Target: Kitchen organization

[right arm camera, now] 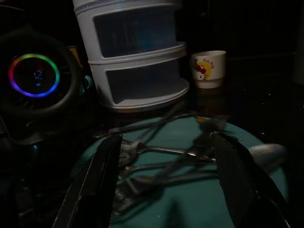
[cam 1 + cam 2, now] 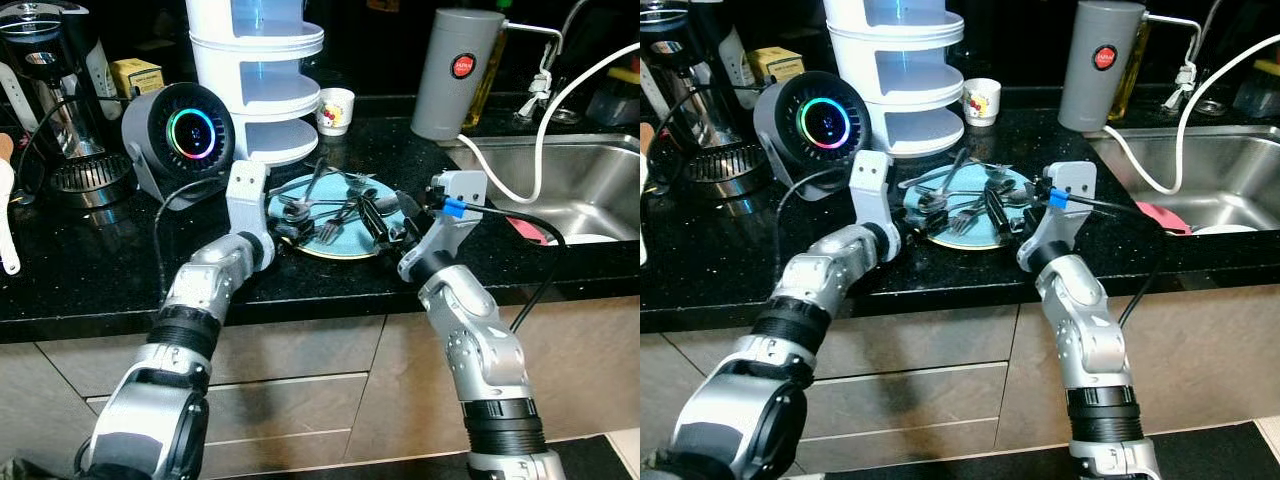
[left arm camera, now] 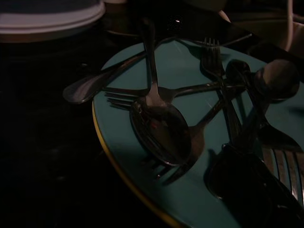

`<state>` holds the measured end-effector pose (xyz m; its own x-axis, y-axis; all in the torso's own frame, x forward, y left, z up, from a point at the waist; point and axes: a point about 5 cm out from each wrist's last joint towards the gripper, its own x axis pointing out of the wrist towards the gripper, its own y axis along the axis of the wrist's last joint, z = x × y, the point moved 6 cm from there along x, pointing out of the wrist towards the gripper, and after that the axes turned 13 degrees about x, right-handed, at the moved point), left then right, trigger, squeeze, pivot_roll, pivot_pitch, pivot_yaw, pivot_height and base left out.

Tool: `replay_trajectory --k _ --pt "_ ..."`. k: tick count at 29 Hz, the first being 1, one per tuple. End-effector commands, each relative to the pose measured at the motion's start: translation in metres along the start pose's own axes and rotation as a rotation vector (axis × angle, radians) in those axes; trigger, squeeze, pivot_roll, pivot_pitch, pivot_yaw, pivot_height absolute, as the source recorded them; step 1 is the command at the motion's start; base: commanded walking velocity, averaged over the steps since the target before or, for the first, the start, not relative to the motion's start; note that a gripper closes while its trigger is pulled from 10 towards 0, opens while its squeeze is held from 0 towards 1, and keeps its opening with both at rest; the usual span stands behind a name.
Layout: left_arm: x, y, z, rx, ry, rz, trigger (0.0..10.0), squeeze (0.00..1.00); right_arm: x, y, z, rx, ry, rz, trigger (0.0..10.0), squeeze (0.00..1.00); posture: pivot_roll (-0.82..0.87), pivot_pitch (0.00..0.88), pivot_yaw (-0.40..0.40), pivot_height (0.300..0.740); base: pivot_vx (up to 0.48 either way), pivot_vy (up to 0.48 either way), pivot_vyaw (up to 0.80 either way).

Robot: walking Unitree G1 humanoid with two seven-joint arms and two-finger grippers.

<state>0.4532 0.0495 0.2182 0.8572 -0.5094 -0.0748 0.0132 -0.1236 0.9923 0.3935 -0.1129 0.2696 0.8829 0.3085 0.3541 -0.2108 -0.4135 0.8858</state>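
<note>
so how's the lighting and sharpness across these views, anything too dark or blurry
Both eye views are evenly lit and sharp, with speckled glints on the black counter. Left wrist view is very dim, though the cutlery on the teal plate reads clearly. Right wrist view is dark too; the right gripper fingers look soft, the cutlery smeared.

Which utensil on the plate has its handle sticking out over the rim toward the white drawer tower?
The spoon whose bowl lies face-up atop the pile on the teal plate; its handle runs straight toward the tower.

A home kitchen: black stone counter (image 2: 80, 270), steel sink (image 2: 560, 175), coffee machine (image 2: 45, 90), cutlery on a teal plate (image 2: 340, 245), probably drawers (image 2: 290, 400) below
</note>
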Motion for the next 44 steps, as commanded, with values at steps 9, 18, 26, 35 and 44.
replay_trajectory --k 9,18,26,35,44 --pt "0.021 -0.002 0.064 0.010 -0.188 -0.011 10.0 0.00 0.001 0.016 0.001 -0.011 -0.011 0.043 10.0 0.00 -0.05 0.108 0.041 0.740 0.000 0.000 0.00" --pt "0.026 0.012 0.050 -0.001 -0.078 0.040 10.0 0.00 0.001 0.016 0.003 -0.016 -0.020 0.044 10.0 0.00 -0.06 0.105 0.047 0.740 0.000 0.000 0.00" --pt "0.011 0.058 -0.012 -0.066 0.112 0.201 10.0 0.00 0.002 0.018 0.002 -0.009 -0.018 0.053 10.0 0.00 -0.05 0.098 0.044 0.740 0.000 0.000 0.00" --pt "-0.020 0.081 -0.043 0.037 0.168 0.280 10.0 0.00 0.005 0.016 -0.001 0.006 -0.006 0.052 10.0 0.00 -0.03 0.089 0.028 0.740 0.000 0.000 0.00" --pt "-0.088 0.066 -0.060 0.289 0.309 0.309 10.0 0.00 0.008 0.023 -0.013 0.019 0.030 0.090 10.0 0.00 -0.01 0.071 0.020 0.740 0.000 0.000 0.00"
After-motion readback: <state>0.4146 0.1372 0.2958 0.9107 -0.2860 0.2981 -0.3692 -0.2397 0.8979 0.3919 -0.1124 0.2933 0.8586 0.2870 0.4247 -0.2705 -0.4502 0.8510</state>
